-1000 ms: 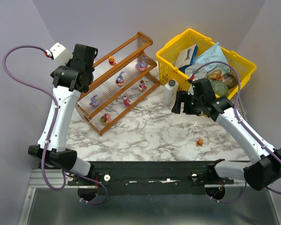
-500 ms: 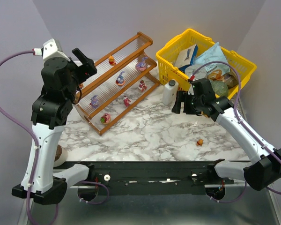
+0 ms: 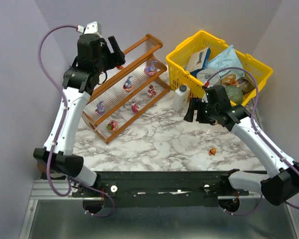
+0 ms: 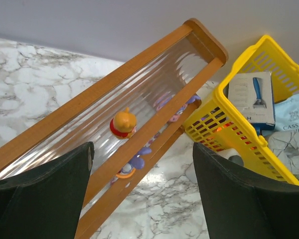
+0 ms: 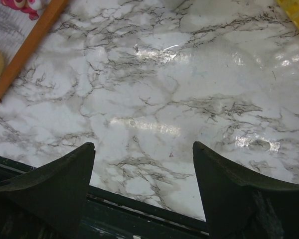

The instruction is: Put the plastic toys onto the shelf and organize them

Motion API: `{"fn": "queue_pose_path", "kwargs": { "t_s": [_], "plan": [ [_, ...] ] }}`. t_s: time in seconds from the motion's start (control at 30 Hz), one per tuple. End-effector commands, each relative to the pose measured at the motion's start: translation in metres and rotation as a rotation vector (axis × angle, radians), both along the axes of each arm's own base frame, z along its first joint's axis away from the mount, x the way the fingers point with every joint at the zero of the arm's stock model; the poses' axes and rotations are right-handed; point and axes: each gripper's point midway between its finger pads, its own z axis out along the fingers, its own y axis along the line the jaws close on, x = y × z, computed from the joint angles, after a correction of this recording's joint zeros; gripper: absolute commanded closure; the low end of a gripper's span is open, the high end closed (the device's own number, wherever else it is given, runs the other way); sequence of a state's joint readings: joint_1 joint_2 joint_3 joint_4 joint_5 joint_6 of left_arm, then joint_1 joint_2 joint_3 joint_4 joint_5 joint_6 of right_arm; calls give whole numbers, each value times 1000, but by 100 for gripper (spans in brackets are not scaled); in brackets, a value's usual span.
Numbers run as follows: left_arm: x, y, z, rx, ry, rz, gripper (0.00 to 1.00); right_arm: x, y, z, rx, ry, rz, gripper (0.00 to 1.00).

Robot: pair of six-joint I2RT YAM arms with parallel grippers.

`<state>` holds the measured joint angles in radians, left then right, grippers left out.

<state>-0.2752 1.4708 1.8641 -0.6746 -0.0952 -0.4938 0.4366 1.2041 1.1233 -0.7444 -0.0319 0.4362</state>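
Eight plastic toys are counted on the shelf. One orange toy is left on the surface, well right of the shelf. The left fingers, above its top tier, and the right fingers are held apart, empty.

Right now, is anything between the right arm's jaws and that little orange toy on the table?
Nothing visible. The orange toy lies alone on the bare marble table, nearer the arm bases than the right jaws, which stand open and empty. The white bottle and yellow basket sit farther back, off that path.
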Motion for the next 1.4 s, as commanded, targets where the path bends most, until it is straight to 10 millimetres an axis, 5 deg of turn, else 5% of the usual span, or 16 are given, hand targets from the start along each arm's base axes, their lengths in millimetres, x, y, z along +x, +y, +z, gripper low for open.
{"fn": "queue_pose_path", "kwargs": {
  "t_s": [0.0,0.37,0.83,1.37],
  "plan": [
    [20,-10,-3,8,23,-25,15,-3,-8,-4,-8,5,-40,13],
    [54,-10,-48,96,129,-1,36,5,-13,-5,-39,-6,-66,13],
    [60,-5,-67,194,185,-16,44,14,-10,-7,-51,-3,-64,13],
    [61,3,-70,321,172,-91,69,18,-8,-9,-46,6,-73,13]
  ]
}}
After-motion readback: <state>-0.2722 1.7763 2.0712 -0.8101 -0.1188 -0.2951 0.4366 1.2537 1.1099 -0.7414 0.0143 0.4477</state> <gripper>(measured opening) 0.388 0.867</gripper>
